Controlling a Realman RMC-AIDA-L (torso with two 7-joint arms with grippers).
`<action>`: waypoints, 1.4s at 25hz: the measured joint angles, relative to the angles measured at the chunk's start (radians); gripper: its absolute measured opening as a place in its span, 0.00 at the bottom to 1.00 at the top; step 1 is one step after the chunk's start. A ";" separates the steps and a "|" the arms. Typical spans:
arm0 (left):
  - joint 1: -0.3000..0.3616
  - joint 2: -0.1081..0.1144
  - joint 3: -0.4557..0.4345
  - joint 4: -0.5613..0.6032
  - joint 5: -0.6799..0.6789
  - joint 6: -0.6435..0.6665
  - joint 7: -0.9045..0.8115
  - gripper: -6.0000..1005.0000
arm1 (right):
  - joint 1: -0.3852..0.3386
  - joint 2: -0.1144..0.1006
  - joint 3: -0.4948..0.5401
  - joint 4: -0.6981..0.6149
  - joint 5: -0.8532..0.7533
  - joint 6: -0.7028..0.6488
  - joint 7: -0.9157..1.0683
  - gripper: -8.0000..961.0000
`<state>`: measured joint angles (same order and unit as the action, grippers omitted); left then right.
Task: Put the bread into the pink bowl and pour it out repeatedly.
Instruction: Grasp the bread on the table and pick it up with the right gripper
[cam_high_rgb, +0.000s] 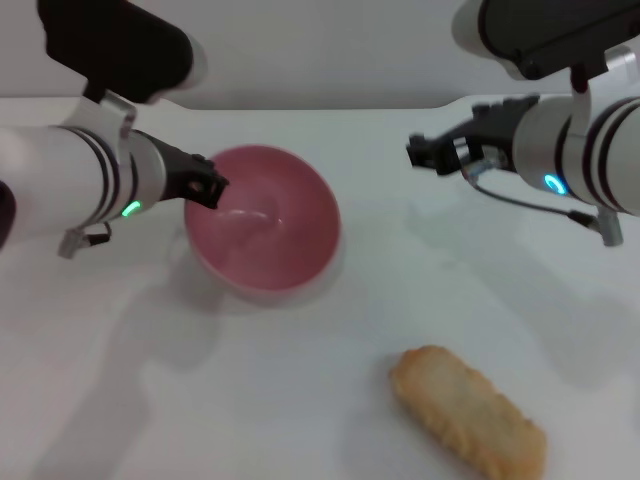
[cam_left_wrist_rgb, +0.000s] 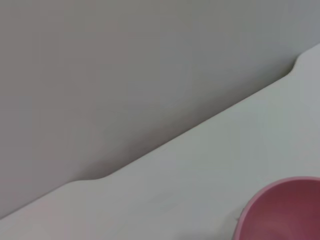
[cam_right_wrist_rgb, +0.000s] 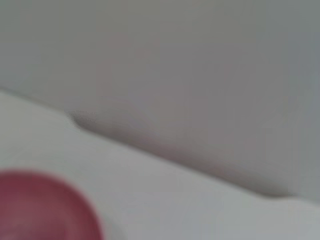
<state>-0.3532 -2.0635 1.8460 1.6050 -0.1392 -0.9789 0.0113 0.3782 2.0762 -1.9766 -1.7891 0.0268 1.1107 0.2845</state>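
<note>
Bread: lies flat on the white table, near right, long axis running from far-left to near-right. Orange-brown, ridged. Nothing touches it. Outside the bowl, well apart from it.

Bowl: pink, left of centre, farther back than the bread. Tilted, its mouth turned up and toward the near side, so the inside wall shows. Nothing inside it. A glossy highlight on the inner wall. Its edge also shows in the left wrist view and in the right wrist view, there blurred.

Left gripper: at the bowl's left rim, black fingertips on the rim. Jaws appear closed on the rim, gripping the bowl in its tilted pose. Arm comes in from the left edge, white with black bands and a green light.

Right gripper: in the air at far right, over the table, pointing left toward the bowl but well apart from it. It has hold of nothing. How wide its jaws stand: cannot tell from the head view, and its own wrist view shows no fingers. Arm white with black bands, a blue light and a loose cable under it.

Table: white, plain; its far edge has a shallow notch, seen in both wrist views. A grey wall stands behind it.
</note>
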 joint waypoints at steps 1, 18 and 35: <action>-0.003 0.000 -0.015 0.011 0.001 -0.015 -0.003 0.04 | 0.001 -0.001 0.013 -0.005 0.033 0.022 -0.022 0.77; -0.031 0.002 -0.060 -0.029 0.001 0.000 0.003 0.04 | -0.024 0.001 -0.033 0.081 0.286 0.112 -0.118 0.77; -0.059 0.002 -0.073 -0.079 0.001 0.004 -0.004 0.04 | -0.066 0.009 -0.245 0.028 0.178 0.086 0.073 0.77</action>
<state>-0.4125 -2.0616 1.7730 1.5258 -0.1381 -0.9752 0.0069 0.3122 2.0849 -2.2218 -1.7613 0.2049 1.1968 0.3577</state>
